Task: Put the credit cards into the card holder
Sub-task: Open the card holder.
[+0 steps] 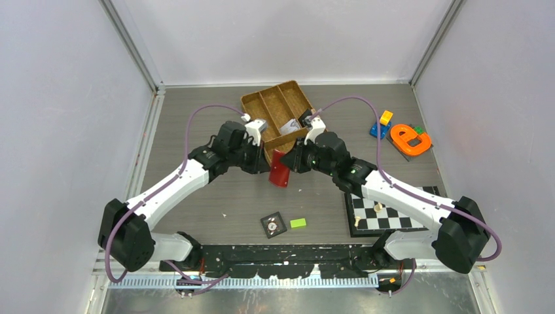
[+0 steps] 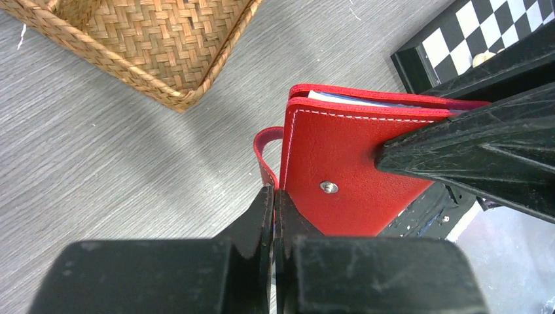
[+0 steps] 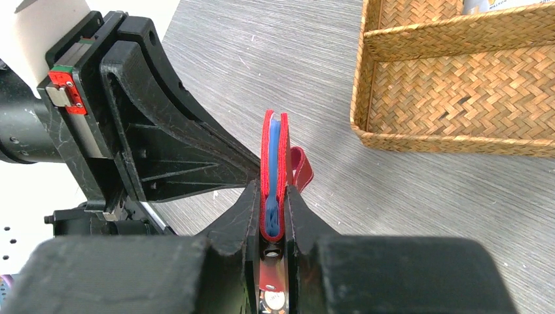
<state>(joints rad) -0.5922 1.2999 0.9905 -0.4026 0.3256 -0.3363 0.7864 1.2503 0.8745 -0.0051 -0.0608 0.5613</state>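
Observation:
The red card holder (image 1: 280, 171) is held up in the air just in front of the woven tray, folded shut. My right gripper (image 3: 274, 196) is shut on the card holder (image 3: 275, 147), clamping it from both sides. Blue-grey pockets show between its red covers. My left gripper (image 2: 273, 196) is shut on the holder's short red closing tab (image 2: 265, 147), beside the snap stud. A pale card edge (image 2: 340, 99) peeks from the top of the card holder (image 2: 347, 163). In the top view, the left gripper (image 1: 267, 161) and right gripper (image 1: 292, 161) meet at the wallet.
The woven brown divided tray (image 1: 262, 104) lies right behind the wallet, with pale and dark items in its right compartment. A black dial tile (image 1: 273, 224) and a green block (image 1: 298, 223) lie near the front. A chessboard (image 1: 386, 216) is front right, toy blocks (image 1: 409, 139) back right.

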